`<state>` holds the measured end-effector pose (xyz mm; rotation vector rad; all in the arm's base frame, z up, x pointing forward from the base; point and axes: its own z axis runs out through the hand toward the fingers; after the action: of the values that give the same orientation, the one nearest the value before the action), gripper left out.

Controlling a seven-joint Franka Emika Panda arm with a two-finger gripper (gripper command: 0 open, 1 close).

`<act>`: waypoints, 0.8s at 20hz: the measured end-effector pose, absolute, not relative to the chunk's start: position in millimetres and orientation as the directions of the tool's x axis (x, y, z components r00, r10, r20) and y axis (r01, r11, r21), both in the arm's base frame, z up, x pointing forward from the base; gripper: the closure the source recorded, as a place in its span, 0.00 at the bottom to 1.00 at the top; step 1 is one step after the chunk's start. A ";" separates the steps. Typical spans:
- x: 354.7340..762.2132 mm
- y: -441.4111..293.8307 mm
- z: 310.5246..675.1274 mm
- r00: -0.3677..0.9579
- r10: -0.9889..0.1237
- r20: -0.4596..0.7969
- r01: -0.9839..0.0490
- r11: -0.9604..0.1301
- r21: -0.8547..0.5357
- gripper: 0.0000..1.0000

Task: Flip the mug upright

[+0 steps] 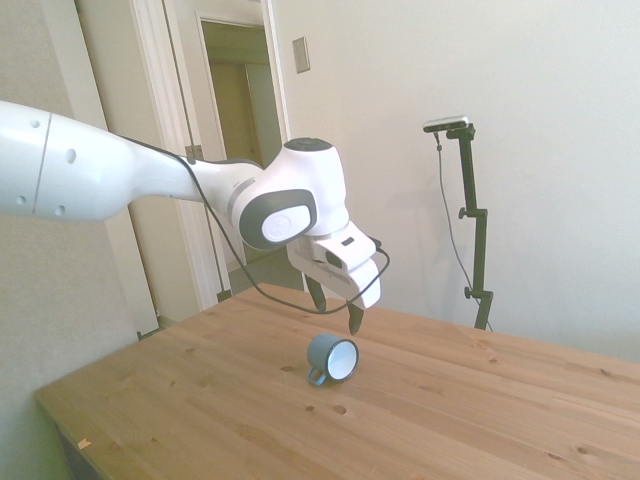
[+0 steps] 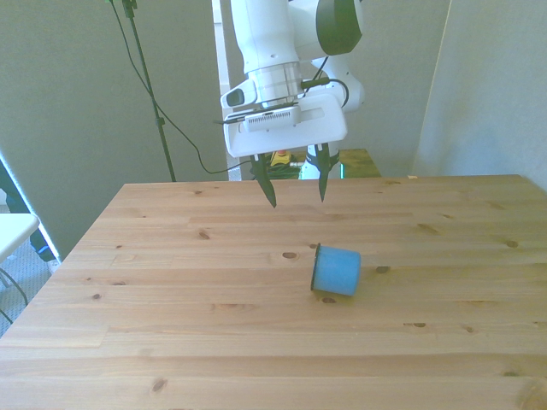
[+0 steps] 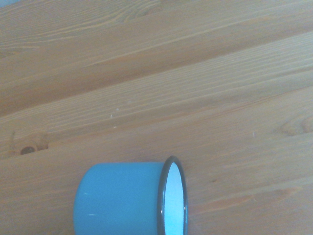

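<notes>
Hand (image 2: 297, 188) up in the air above the worktop (image 2: 171, 282), its two dark fingers (image 2: 266, 190) spread well apart and pointing down, nothing between them, touching nothing. Empty, then, and clear of everything. Below it and off toward the front view's right lies the mug (image 2: 336, 270), on its side on the bare wood, around the middle of the worktop and well away from every edge. In the side view the mug (image 1: 331, 359) shows its white inside and thin dark rim, with the little blue loop handle down against the wood. Fingertips hang above the mug, a gap between them and it. From the wrist camera the mug (image 3: 120, 198) is seen side-on, blue wall and dark rim, white inside just showing.
</notes>
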<state>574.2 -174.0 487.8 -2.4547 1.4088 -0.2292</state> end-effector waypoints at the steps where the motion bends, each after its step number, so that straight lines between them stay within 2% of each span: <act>1: 578.4 -177.0 480.1 0.509 -0.860 -0.032 -0.815 -0.469 -0.341 0.00; 8: 605.0 -177.4 436.7 0.539 -0.832 -0.131 -0.798 -0.455 -0.395 0.00; 16: 620.2 -161.5 416.7 0.574 -0.794 -0.200 -0.781 -0.456 -0.427 0.00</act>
<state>620.2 -161.5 416.7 -2.3320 1.2611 -0.0386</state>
